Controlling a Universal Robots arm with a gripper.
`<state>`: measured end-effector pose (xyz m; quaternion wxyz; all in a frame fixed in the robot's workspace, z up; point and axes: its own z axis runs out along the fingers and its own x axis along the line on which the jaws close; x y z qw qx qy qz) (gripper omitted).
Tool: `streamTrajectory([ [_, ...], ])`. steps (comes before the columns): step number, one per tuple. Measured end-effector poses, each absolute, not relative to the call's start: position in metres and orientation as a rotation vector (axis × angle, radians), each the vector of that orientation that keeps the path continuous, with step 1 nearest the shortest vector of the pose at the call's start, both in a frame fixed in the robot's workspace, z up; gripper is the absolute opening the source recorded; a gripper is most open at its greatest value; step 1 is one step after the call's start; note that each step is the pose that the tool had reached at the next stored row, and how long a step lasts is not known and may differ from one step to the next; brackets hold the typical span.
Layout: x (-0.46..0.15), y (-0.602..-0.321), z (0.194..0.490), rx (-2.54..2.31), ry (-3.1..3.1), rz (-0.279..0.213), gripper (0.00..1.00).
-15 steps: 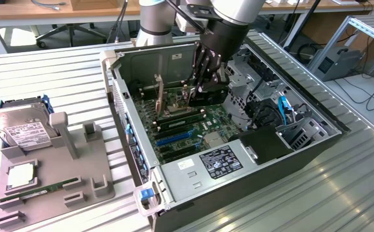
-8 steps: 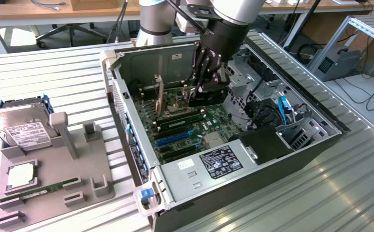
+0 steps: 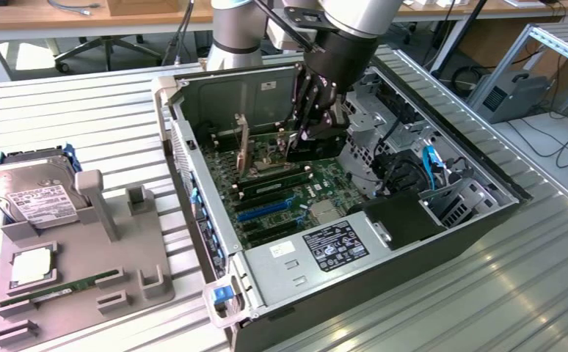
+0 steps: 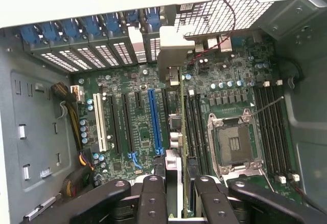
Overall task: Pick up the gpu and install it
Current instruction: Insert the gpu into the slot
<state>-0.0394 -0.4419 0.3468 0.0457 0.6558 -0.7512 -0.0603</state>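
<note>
**GPU held edge-down inside the case, seating not confirmed**

The gripper (image 3: 309, 138) is seen reaching down into the open computer case (image 3: 201, 220), and the gpu (image 3: 313, 152) is clamped between its fingers (image 4: 153, 198), which are drawn in narrowly on either face of the card. In the wrist view the gpu (image 4: 182, 132) is presented edge-on as a thin line running away from the gripper (image 4: 179, 203), with its silver bracket (image 4: 176, 52) lying close to the rear slot covers (image 4: 92, 55). The card is placed between the long blue expansion slot (image 4: 155, 121) and the memory slots (image 4: 196, 127), beside the empty CPU socket (image 4: 232, 142).

The pick-up is judged to be done and the install step to be in hand. Whether the card's lower edge has entered a slot cannot be told, as that edge is hidden by the card itself.

For seating, it is judged that the card must be kept upright and parallel to the slot, with the bracket lined up at the rear opening and pressure applied straight down. A tilt is likely to leave the contacts on the slot's rim.

On the fixture (image 3: 78, 293) outside the case, a hard drive (image 3: 29, 192) and a green memory stick (image 3: 59, 287) are left lying.
</note>
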Motion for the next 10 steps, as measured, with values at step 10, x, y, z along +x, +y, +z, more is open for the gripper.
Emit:
streamTrajectory([
  [10,-0.0394,-0.4419,0.3468,2.018,-2.279,-0.183,0.27],
])
